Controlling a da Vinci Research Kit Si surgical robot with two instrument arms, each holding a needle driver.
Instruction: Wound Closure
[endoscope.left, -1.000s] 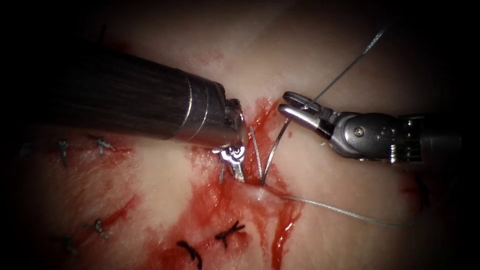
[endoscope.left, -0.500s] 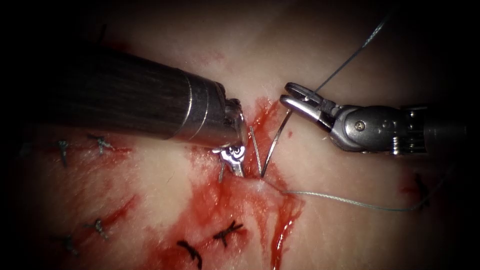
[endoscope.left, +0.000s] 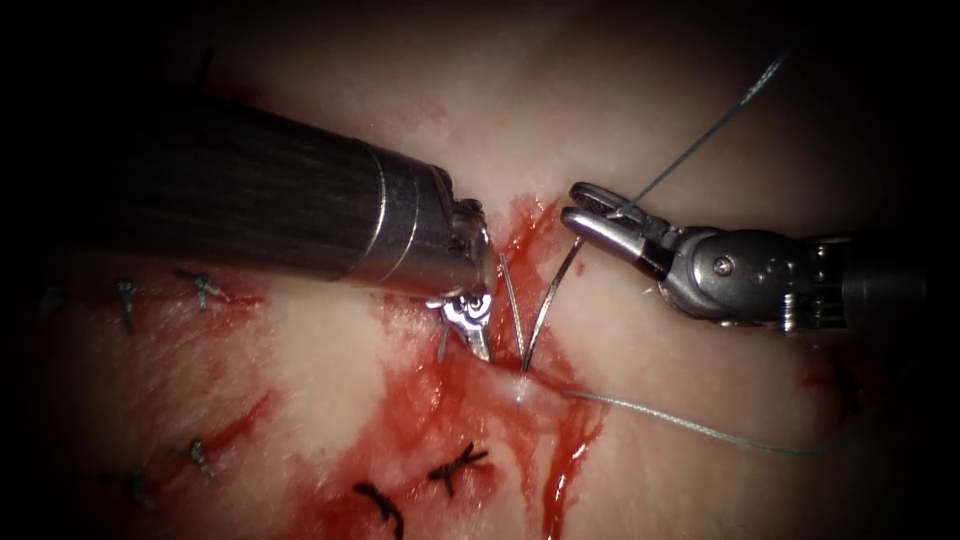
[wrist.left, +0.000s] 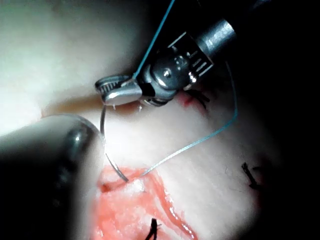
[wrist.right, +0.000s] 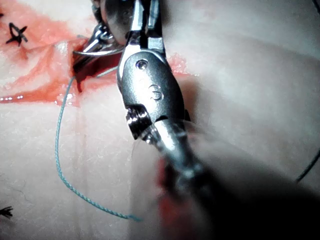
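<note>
From the endoscope, the right end effector (endoscope.left: 592, 212) is closed on the needle (endoscope.left: 548, 300) near its trailing end, just right of the cut (endoscope.left: 530, 300). The needle is a thin steel arc running down from those jaws into the tissue (endoscope.left: 700, 380) at the cut, where its tip is buried. The thread (endoscope.left: 690, 428) leaves that spot and trails right of the cut; another strand rises from the jaws. The left end effector (endoscope.left: 470, 325) sits just left of the cut, down on the red fluid (endoscope.left: 420, 400); I cannot tell whether it grips anything.

In the left wrist view, the right end effector (wrist.left: 116, 92) clamps the needle (wrist.left: 104, 135), which curves down into the tissue (wrist.left: 200, 190).

In the right wrist view, thread (wrist.right: 59, 150) loops beside the cut.
</note>
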